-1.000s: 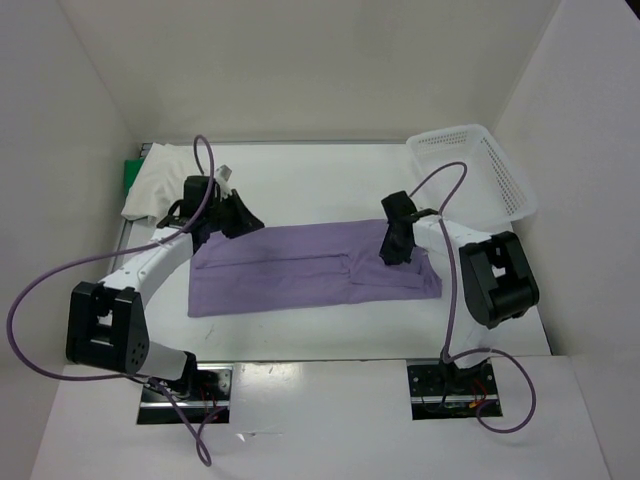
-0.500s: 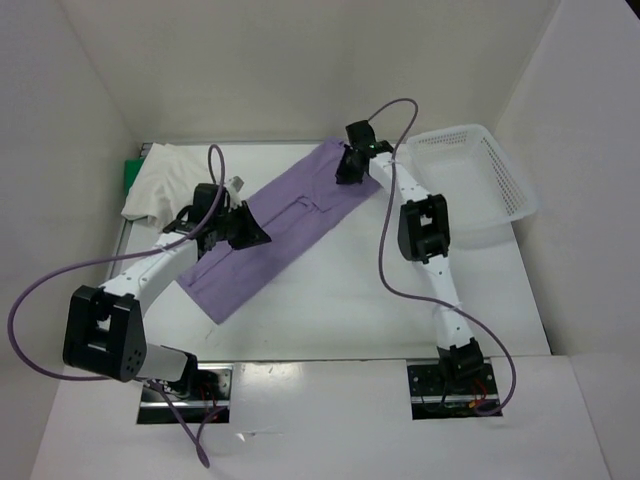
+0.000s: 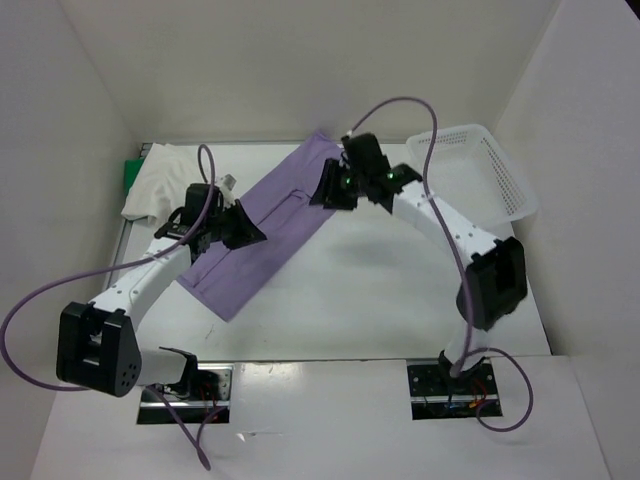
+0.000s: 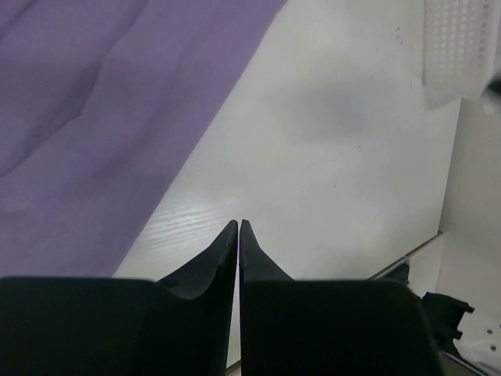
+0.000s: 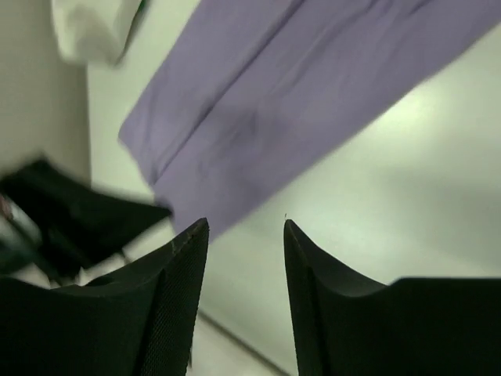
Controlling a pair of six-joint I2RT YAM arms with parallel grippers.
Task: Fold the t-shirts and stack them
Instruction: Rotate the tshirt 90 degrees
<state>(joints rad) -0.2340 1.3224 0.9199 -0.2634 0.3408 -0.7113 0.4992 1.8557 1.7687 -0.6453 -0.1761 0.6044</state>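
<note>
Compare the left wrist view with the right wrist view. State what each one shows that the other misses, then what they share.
Only the left wrist view shows the white mesh basket, at its top right, and the left gripper, jaws shut with nothing seen between them. Only the right wrist view shows the white shirt, bunched at its top left, and the right gripper, jaws apart and empty. Both show the lavender shirt spread on the white table.

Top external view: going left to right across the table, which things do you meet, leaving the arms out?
green t-shirt → white t-shirt → lavender t-shirt → white mesh basket
</note>
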